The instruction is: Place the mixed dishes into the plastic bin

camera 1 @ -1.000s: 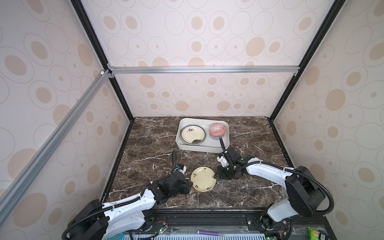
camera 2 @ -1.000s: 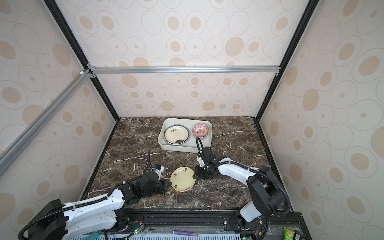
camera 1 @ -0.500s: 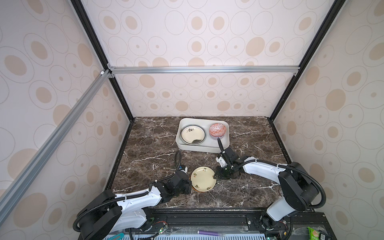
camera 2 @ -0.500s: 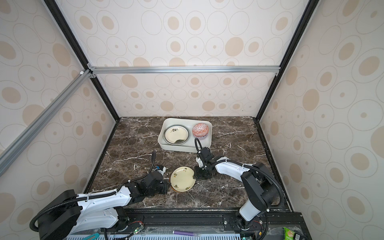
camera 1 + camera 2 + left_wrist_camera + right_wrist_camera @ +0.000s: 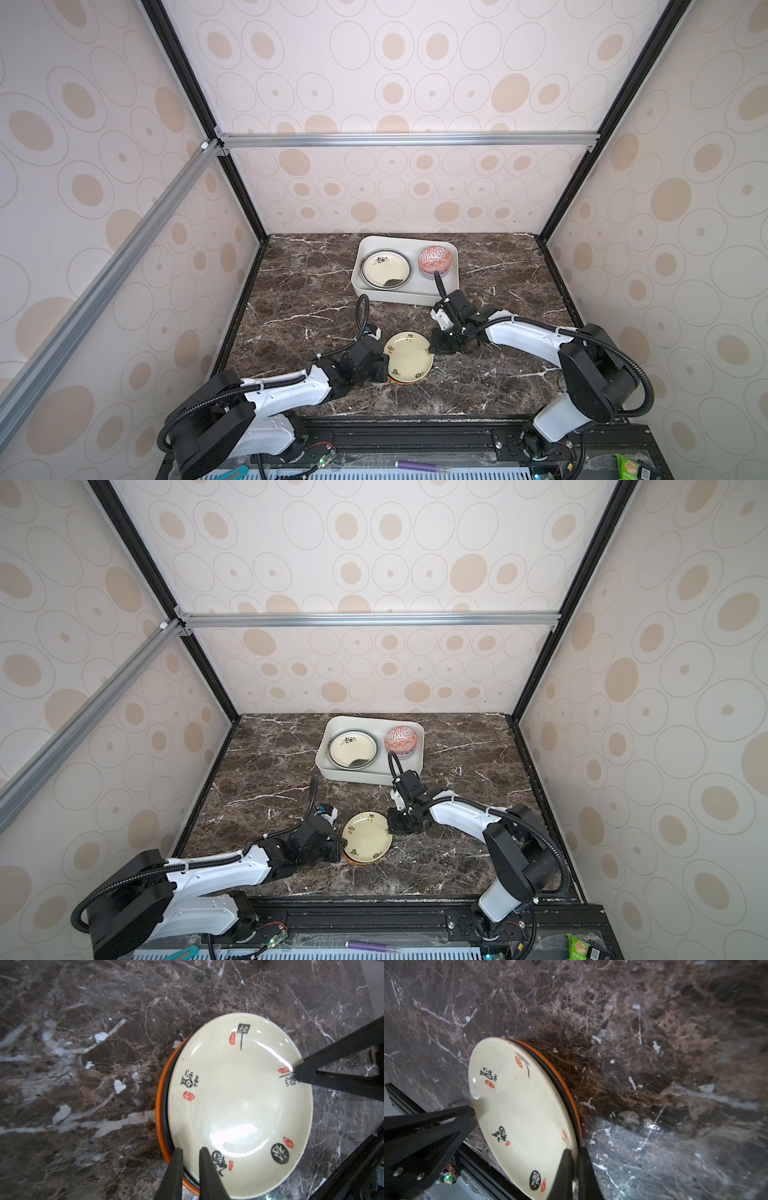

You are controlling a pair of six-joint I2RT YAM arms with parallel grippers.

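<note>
Pinching opposite edges of the cream plate (image 5: 239,1105): left pincer (image 5: 191,1150) and right pincer (image 5: 575,1150).

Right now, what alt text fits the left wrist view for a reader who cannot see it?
A cream plate with black calligraphy and red seals tops a black plate with an orange rim on dark marble. The left hand pinches the cream plate's rim; the right hand holds the opposite edge.
</note>
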